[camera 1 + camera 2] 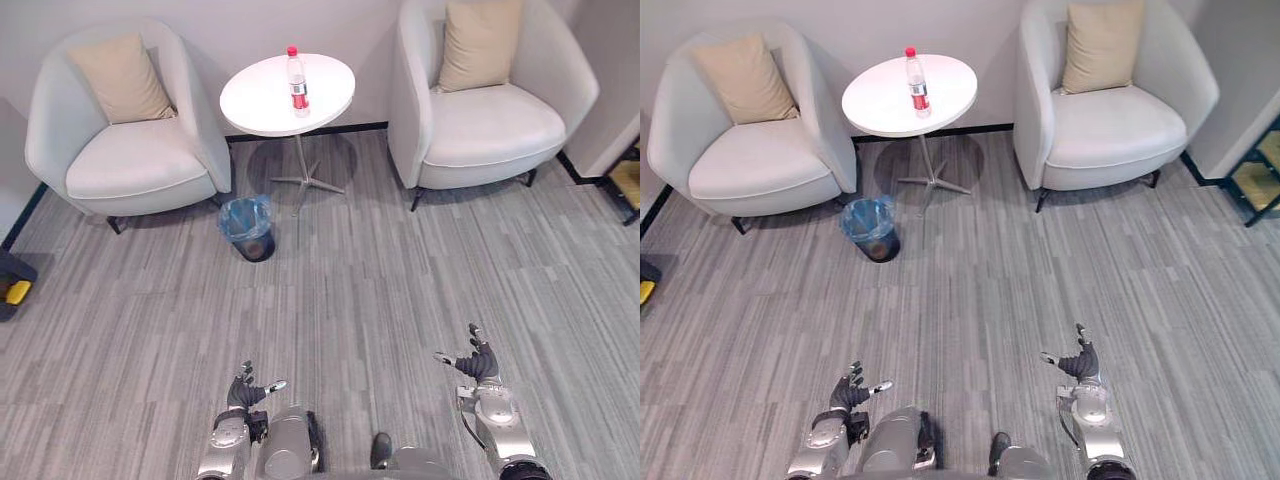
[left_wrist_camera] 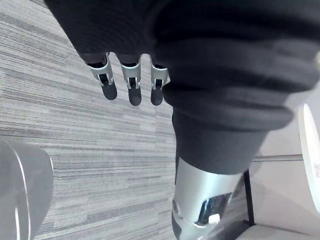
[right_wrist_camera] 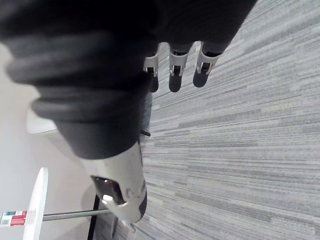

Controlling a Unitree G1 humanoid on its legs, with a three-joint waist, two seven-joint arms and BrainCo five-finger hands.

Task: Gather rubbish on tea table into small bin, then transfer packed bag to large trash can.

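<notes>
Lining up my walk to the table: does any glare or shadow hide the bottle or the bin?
Left eye view: even light, no glare; the bottle stands out against the white table top. Right eye view: the table's soft shadow falls on the carpet under it, just short of the blue-lined bin.

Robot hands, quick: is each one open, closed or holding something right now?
Left robot hand: open, fingers relaxed, holding nothing.
Right robot hand: open, fingers relaxed, holding nothing.
</notes>
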